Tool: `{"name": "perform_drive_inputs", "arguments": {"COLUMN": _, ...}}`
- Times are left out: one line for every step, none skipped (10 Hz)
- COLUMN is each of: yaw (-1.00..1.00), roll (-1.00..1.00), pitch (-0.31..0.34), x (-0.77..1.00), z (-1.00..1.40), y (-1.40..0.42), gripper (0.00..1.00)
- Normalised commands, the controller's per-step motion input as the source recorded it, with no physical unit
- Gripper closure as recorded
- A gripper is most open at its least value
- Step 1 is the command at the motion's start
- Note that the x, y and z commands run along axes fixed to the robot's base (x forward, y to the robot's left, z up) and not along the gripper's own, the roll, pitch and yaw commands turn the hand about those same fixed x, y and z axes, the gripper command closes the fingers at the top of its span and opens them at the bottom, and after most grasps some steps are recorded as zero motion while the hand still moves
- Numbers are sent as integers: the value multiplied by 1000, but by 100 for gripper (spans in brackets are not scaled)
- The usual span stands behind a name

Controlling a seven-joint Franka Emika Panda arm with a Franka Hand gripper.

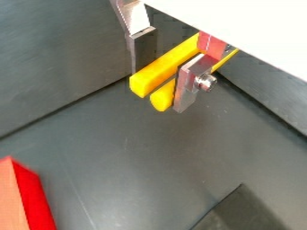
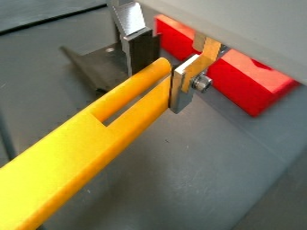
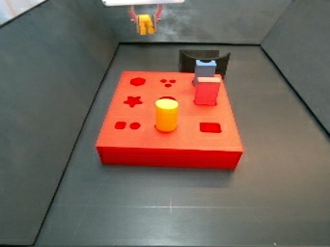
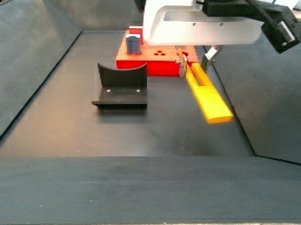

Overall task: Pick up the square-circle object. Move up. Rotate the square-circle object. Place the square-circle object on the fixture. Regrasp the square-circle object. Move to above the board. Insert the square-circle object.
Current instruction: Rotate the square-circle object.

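Yellow square-circle object point(image 2: 102, 135) fills a wrist view, held level above the floor | gripper point(image 2: 162, 67) jaws clamped on its far end | fixture point(image 4: 121, 85) on floor beside it, apart | board point(image 3: 171, 118) carries yellow cylinder point(image 3: 167, 115), red cuboid point(image 3: 206, 91)

**Lighting and picture quality**

Even, diffuse light from above; shadows soft. Dull sheen on the dark grey matte floor point(image 3: 168, 203). The silver two-finger gripper point(image 2: 162, 67) shows faint highlights (no harsh glare). In a wrist view the long yellow-orange slotted bar point(image 2: 84, 148) blurs toward the lens. Side views sharp, low resolution.
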Motion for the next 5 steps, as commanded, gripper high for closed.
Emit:
{"name": "perform_drive_inputs", "arguments": {"yaw": -1000, "roll": 0, "pitch": -2, "x": 21, "z": -20, "y": 7, "gripper": 100}}
{"name": "perform_drive_inputs", "arguments": {"yaw": -1000, "roll": 0, "pitch": -2, "x": 21, "z": -19, "y": 7, "gripper": 100}}
{"name": "perform_drive_inputs", "arguments": {"yaw": -1000, "roll": 0, "pitch": -2, "x": 22, "z": -18, "y": 8, "gripper": 100}}
{"name": "perform_drive_inputs", "arguments": {"yaw": -1000, "roll": 0, "pitch": -2, "x": 22, "z": -17, "y": 9, "gripper": 100}}
{"name": "perform_drive_inputs", "arguments": {"yaw": -1000, "roll": 0, "pitch": -2, "x": 22, "z": -16, "y": 9, "gripper": 100}}
